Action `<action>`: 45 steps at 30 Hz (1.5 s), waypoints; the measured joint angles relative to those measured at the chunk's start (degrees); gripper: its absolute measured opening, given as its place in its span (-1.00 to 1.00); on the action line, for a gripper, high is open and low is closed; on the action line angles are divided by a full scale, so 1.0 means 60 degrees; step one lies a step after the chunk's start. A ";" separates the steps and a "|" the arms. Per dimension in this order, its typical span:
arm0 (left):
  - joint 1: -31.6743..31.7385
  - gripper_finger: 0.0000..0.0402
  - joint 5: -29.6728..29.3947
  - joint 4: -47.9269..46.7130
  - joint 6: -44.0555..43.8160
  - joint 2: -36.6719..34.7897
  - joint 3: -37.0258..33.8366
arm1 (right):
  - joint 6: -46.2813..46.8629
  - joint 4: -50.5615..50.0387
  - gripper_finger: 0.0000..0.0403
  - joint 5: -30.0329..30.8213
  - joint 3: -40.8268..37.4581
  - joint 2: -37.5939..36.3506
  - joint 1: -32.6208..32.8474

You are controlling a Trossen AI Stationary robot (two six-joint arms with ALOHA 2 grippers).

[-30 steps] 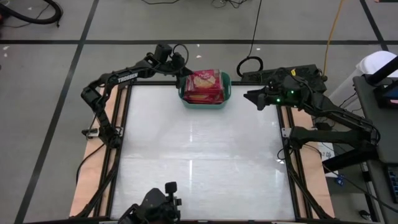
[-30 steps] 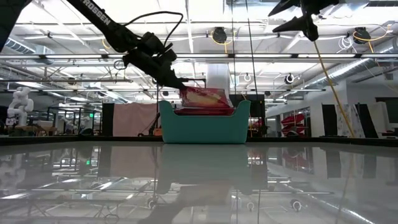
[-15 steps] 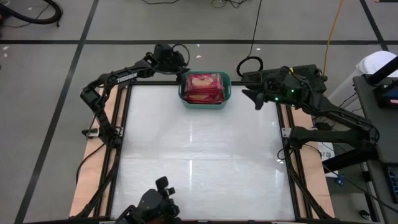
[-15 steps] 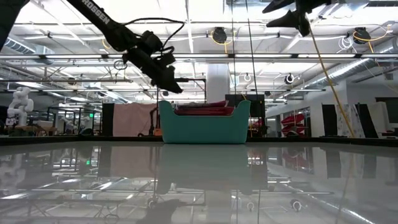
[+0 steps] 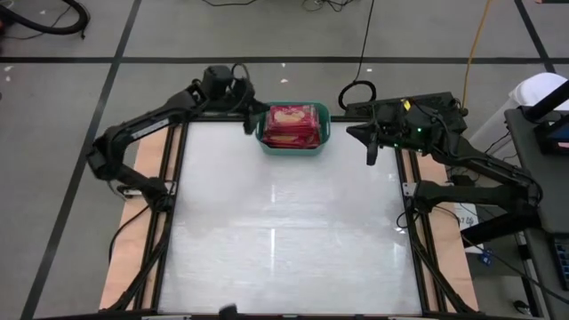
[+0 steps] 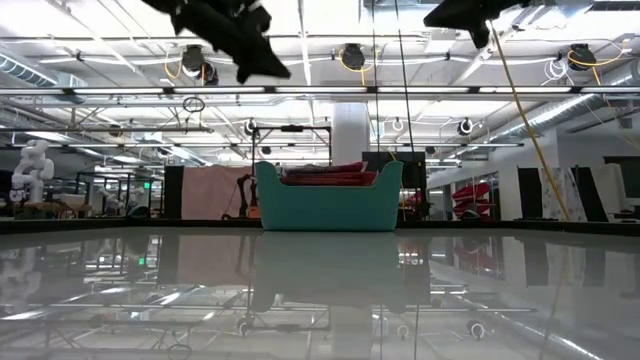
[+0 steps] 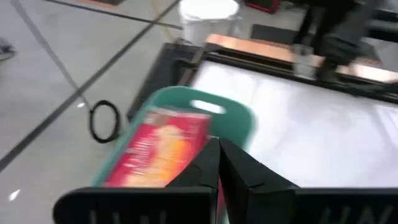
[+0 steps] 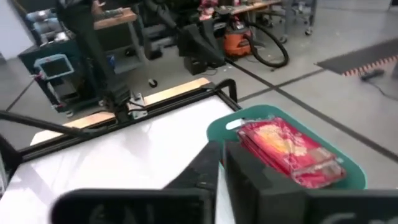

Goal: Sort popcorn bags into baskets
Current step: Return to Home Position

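The teal basket [image 5: 293,131] stands at the table's far edge, with red popcorn bags [image 5: 292,124] stacked flat inside it. In the low view the bags [image 6: 334,175] rise just over the basket's rim [image 6: 330,200]. My left gripper [image 5: 248,124] hangs shut high above the table, just left of the basket, with nothing in it. My right gripper [image 5: 370,155] is also shut and empty. It hangs high to the right of the basket, well apart from it. Both wrist views look past shut fingers at the top bag [image 7: 163,148] [image 8: 287,149].
The white tabletop [image 5: 284,222] lies bare in front of the basket. A dark frame [image 5: 173,178] runs along the table's edges. Cables [image 5: 358,92] lie on the floor behind the far edge.
My left gripper held a popcorn bag over the basket and opened. The bag now lies flat on the stack. The gripper then shut, rose and drew back toward the table's left edge. My right gripper has shut and stayed high to the right of the basket.
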 joint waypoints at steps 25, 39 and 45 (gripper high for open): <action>-0.5401 -0.99 -0.4027 0.0600 -0.3817 -0.4453 -0.4480 | -0.1847 0.1707 -1.00 0.0025 -0.1693 -0.1052 0.1243; -0.6069 -0.99 -0.3651 0.3869 -0.3138 -0.6427 -0.9025 | -0.1721 0.6367 -1.00 0.2414 -0.6107 -0.1066 0.2122; -0.6069 -0.99 -0.3706 0.4562 -0.1674 -0.7140 -0.9565 | -0.1880 0.7543 -1.00 0.3562 -0.7269 -0.1070 0.2745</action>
